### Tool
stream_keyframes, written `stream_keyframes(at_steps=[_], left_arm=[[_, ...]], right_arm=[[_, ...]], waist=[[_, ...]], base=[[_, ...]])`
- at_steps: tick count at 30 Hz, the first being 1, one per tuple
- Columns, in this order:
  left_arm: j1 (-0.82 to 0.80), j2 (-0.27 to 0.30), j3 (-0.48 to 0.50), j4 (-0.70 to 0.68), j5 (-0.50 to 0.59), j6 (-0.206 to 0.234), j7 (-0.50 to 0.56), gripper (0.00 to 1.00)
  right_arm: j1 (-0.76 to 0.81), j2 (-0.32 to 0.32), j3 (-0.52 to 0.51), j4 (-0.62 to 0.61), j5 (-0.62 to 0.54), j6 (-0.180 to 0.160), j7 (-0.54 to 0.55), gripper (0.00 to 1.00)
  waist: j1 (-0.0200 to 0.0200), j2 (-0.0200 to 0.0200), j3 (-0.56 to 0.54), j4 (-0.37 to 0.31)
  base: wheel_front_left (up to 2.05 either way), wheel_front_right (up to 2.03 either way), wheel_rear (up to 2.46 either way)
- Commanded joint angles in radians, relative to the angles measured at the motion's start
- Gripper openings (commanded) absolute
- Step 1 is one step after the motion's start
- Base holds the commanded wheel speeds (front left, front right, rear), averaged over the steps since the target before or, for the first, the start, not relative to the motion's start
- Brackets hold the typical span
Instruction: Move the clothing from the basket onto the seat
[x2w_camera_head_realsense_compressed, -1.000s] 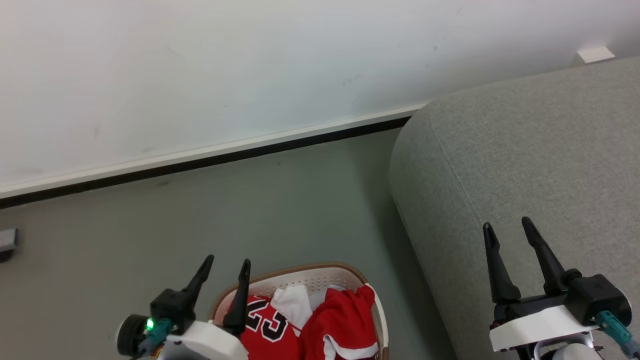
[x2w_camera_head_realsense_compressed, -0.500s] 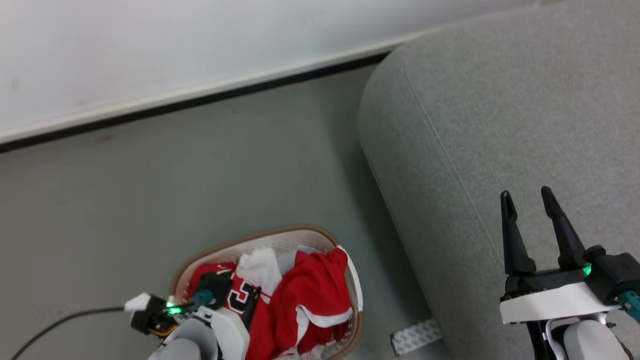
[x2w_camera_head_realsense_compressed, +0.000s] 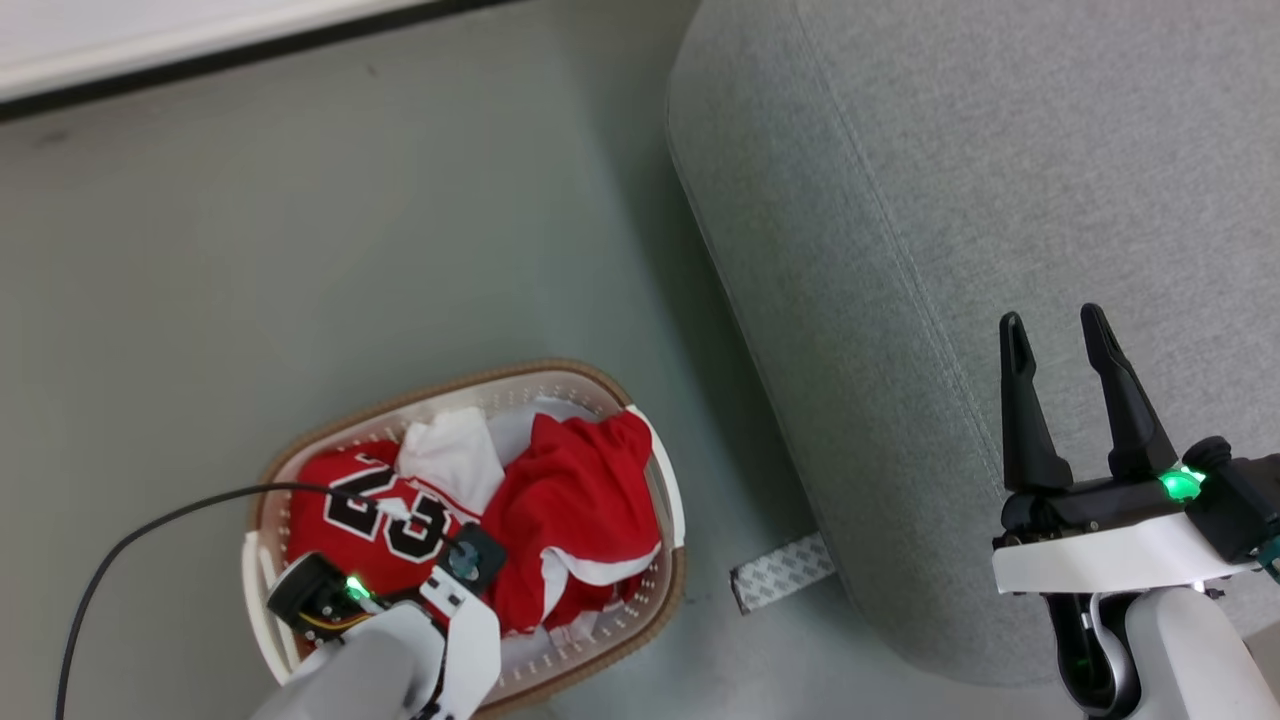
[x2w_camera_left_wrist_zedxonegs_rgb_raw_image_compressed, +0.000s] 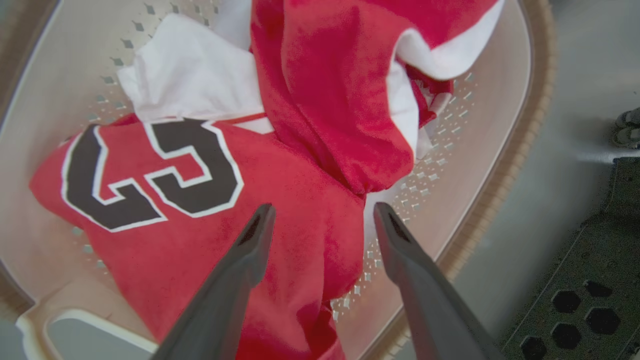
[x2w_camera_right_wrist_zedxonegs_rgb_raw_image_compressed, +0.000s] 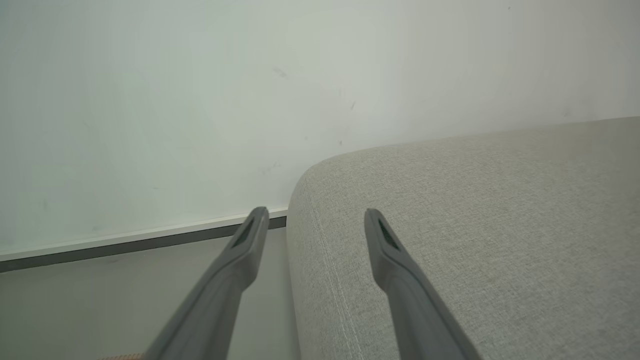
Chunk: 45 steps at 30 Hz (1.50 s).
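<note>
Straight below your left gripper (x2w_camera_left_wrist_zedxonegs_rgb_raw_image_compressed: 322, 207), open and empty, the clothing (x2w_camera_head_realsense_compressed: 560, 500) fills the basket (x2w_camera_head_realsense_compressed: 450, 385): numbered jersey (x2w_camera_left_wrist_zedxonegs_rgb_raw_image_compressed: 150, 225) at 10 o'clock of the fingertips, striped piece (x2w_camera_left_wrist_zedxonegs_rgb_raw_image_compressed: 325, 100) at 12. In the head view the heap's long axis runs 8 to 2. The seat (x2w_camera_head_realsense_compressed: 1000, 150) lies at 3, under your open right gripper (x2w_camera_head_realsense_compressed: 1050, 322); the left is nearer.
</note>
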Motion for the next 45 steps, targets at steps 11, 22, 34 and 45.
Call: stream_keyframes(at_steps=[11, 22, 34, 45], left_arm=[[-0.138, 0.107, -0.215, 0.058, -0.063, 0.002, 0.119, 1.00], [-0.173, 0.155, -0.316, 0.059, -0.153, 0.002, 0.120, 0.00], [-0.138, 0.126, -0.363, 0.067, -0.241, 0.002, 0.045, 0.00], [-0.030, 0.041, -0.357, 0.041, -0.368, 0.002, -0.109, 0.00]], right_arm=[[-0.066, -0.002, 0.037, -0.017, 0.068, -0.002, 0.000, 1.00], [-0.087, -0.002, 0.051, -0.012, 0.103, -0.002, 0.000, 1.00], [-0.078, -0.002, 0.045, 0.005, 0.089, -0.002, 0.001, 1.00], [-0.025, -0.002, 0.024, 0.049, 0.013, -0.002, 0.001, 1.00]], waist=[[-0.0001, 0.0000, 0.179, -0.055], [-0.0001, 0.0000, 0.231, -0.084], [-0.0001, 0.0000, 0.134, -0.056], [-0.0001, 0.0000, -0.119, 0.040]], base=[[0.00, 0.00, 0.00], [0.00, 0.00, 0.00], [0.00, 0.00, 0.00], [0.00, 0.00, 0.00]])
